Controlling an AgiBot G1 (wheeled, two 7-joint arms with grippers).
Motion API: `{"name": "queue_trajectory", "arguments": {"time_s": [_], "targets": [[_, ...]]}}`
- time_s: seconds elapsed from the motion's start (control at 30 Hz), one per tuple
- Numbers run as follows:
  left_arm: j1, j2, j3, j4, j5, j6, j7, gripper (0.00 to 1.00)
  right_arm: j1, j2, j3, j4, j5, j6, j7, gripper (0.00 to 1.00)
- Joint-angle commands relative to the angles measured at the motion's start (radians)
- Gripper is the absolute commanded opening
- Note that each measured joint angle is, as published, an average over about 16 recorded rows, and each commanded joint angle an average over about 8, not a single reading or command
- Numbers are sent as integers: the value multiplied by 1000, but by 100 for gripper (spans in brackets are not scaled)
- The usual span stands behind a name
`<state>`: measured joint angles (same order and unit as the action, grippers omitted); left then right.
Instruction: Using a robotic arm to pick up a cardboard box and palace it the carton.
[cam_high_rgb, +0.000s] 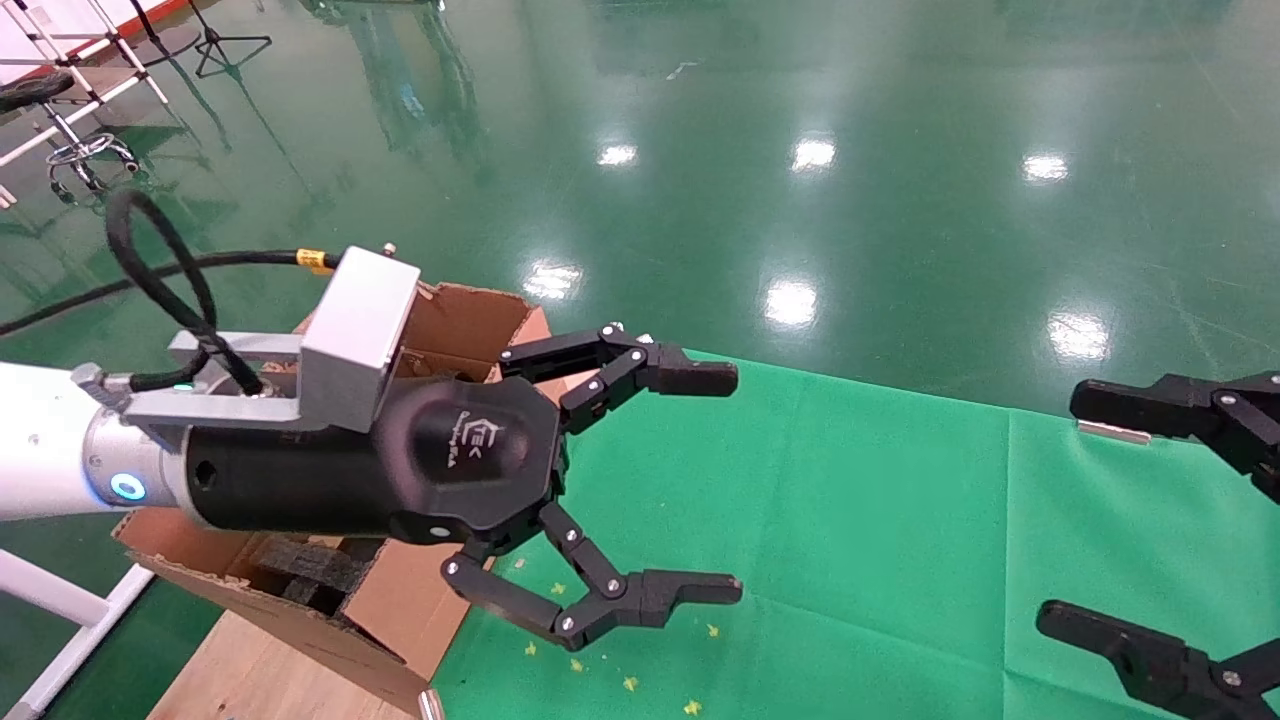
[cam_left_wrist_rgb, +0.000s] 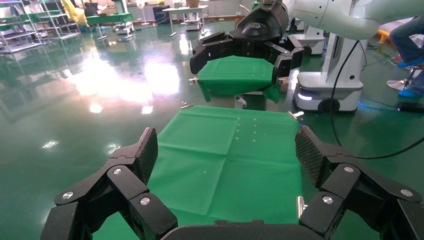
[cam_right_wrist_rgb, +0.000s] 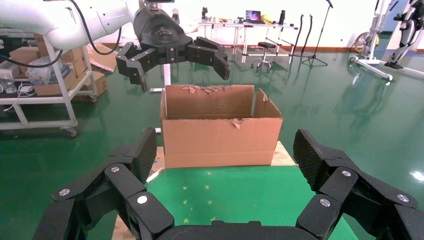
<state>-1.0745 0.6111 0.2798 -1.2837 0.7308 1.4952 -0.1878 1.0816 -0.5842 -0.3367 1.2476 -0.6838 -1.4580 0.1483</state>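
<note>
My left gripper (cam_high_rgb: 718, 484), black on the white robotic arm (cam_high_rgb: 40, 450), is open and empty. It hangs above the carton's near edge and the green cloth beside it. The carton (cam_high_rgb: 465, 318) is large and brown with torn flaps and stands at the cloth's left end, with black foam pieces (cam_high_rgb: 310, 572) inside. In the right wrist view the carton (cam_right_wrist_rgb: 220, 135) stands upright with the left gripper (cam_right_wrist_rgb: 172, 52) above it. My right gripper (cam_high_rgb: 1075, 510) is open and empty over the cloth's right end. The small cardboard box is not in view on the cloth.
A green cloth (cam_high_rgb: 850, 520) covers the table, held by metal clips (cam_high_rgb: 1110, 430), with small yellow marks (cam_high_rgb: 630, 683) near the carton. A wooden board (cam_high_rgb: 250, 670) lies under the carton. Glossy green floor (cam_high_rgb: 800, 150) lies beyond, with a stool (cam_high_rgb: 70, 150) far left.
</note>
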Motion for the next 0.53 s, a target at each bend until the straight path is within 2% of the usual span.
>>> {"name": "queue_trajectory", "arguments": {"time_s": [0.03,0.53], "targets": [[0,0,0,0,0,0,0,100,0,0,0,0,0,0,0,100],[0,0,0,0,0,0,0,100,0,0,0,0,0,0,0,100]]}}
